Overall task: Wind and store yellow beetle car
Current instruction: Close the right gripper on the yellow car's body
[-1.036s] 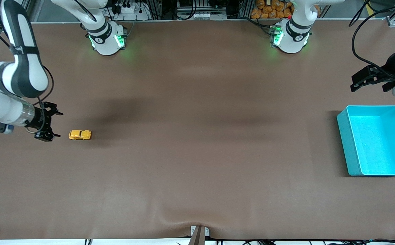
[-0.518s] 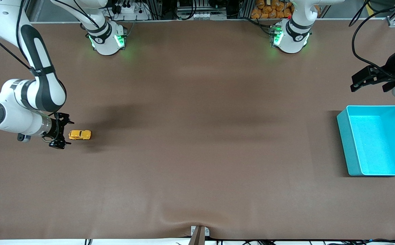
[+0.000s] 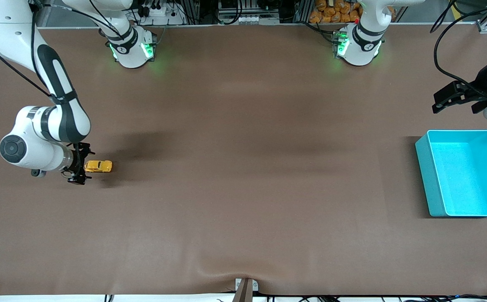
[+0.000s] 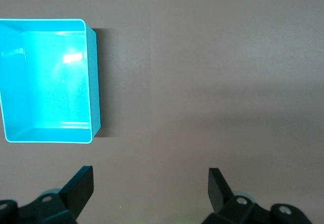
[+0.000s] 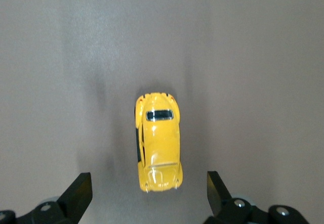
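Yellow beetle car (image 3: 98,166) is found on the bare brown table (image 3: 243,188) toward the right arm's end, standing on its wheels and well apart from the turquoise bin (image 3: 423,167). It is not yet gripped.

The step in hand is judged to be the approach for the grasp. The right gripper (image 3: 80,163) is coming down above the car, its fingers spread wide; in the right wrist view the car (image 5: 158,142) is seen lying lengthwise between the lines of the two fingertips (image 5: 81,191), with only its near end reaching level with them. For the next move the gripper would need to be lowered to the car so that the body sits fully between the fingers, which would then be closed across its sides (a narrow, rounded, glossy shell, so a centred squeeze is probably wanted).

The bin stands toward the left arm's end of the table and nothing is seen in it; its floor (image 4: 55,77) shows bare in the left wrist view. The left gripper (image 3: 457,100) waits over the table beside the bin, fingers held wide apart.
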